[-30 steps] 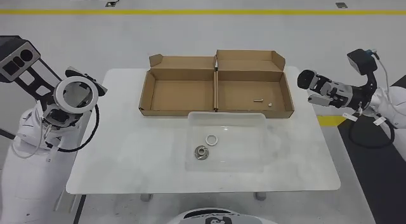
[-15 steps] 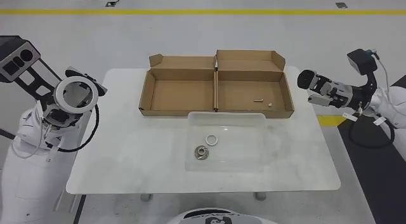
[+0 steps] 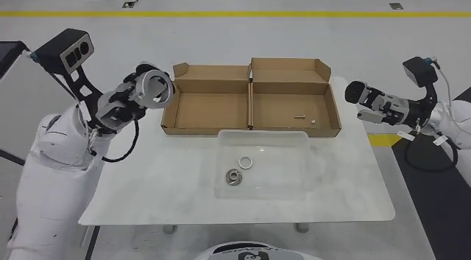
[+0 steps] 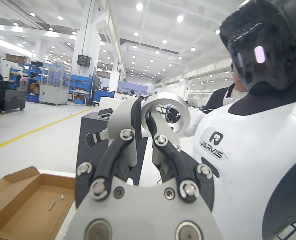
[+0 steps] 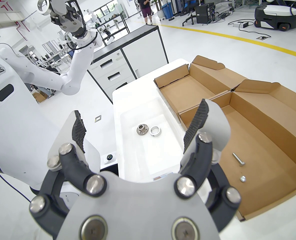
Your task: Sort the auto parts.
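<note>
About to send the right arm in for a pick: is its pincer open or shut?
Open. The right pincer has its two fingers spread wide apart, with nothing held between them.

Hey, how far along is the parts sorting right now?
Done: a bolt and a small round piece lie in the right cardboard box. In hand: the left gripper holds a large metal ring, raised near the left box. Left: a flanged hub and a collar in the clear tray.
</note>
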You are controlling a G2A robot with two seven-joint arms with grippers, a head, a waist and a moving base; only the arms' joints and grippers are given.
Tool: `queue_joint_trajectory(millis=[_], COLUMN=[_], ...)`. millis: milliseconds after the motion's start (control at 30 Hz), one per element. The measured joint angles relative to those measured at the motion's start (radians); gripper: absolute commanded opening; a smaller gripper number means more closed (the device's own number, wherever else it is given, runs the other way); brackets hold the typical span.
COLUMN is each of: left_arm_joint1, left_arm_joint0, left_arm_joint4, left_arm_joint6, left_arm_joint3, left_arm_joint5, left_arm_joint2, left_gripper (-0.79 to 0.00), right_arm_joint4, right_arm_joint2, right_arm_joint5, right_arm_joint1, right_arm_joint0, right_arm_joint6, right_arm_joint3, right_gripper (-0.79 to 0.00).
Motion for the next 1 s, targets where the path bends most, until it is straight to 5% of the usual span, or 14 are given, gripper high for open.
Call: queue_joint_trajectory(millis=[333,667,1000], left_arm_joint1=[-0.032,-0.063,-0.095], left_arm_joint0=[-0.233,-0.497,-0.635], left_arm_joint4=[0.214,0.398,0.573], left_arm_joint6=[0.058,-0.105,-0.166], left_arm_joint3=[0.076,0.256,0.437], left_arm_joint5=[0.168,0.272,0.36], left_arm_joint2=[0.18,0.364,0.509], left_gripper=[-0.785,-0.785,-0.785], right_arm_joint4=[0.0,0.0,0.0], right_arm_joint2=[0.0,0.0,0.0], right_arm_joint5=[0.0,0.0,0.0], right_arm_joint1=[0.0,0.0,0.0], right_arm_joint0=[0.0,0.0,0.0], right_arm_joint6=[0.0,0.0,0.0], right_arm_joint3=[0.0,0.0,0.0], right_gripper=[0.0,0.0,0.0])
